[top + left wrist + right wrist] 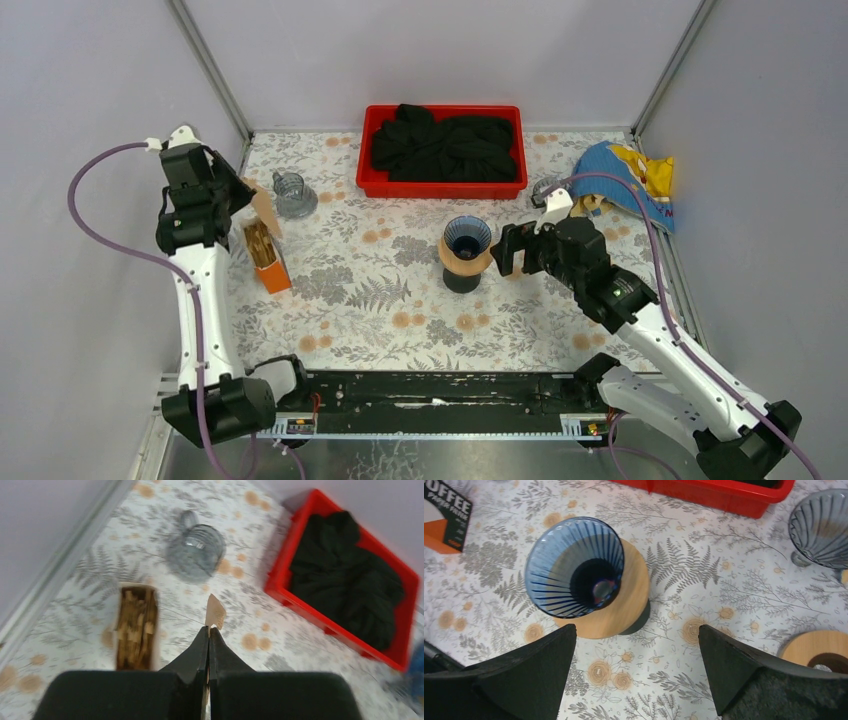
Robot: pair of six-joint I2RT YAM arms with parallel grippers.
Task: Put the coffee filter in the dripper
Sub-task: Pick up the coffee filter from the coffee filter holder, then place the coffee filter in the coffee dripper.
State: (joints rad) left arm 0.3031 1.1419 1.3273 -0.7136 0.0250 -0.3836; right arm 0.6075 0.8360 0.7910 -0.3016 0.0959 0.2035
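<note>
Mid-frame, the right gripper (pixel 636 630) hangs with jaws spread wide beside the blue glass dripper (pixel 467 238) on the bench (pixel 400 320). Farther back, at left, the left gripper (pixel 209 630) has its jaws clenched on the edge of the brown paper coffee filter (pixel 216 611), near the filter box (pixel 268 262). Thin, floppy and easily creased, it probably suits that edge pinch.

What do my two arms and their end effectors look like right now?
The left arm and right arm are white links with black joints, each trailing a purple cable. The left end effector is black, tapering to a thin tip; the right end effector is black with two broad wedge-shaped halves. A green light shows on the right arm.
</note>
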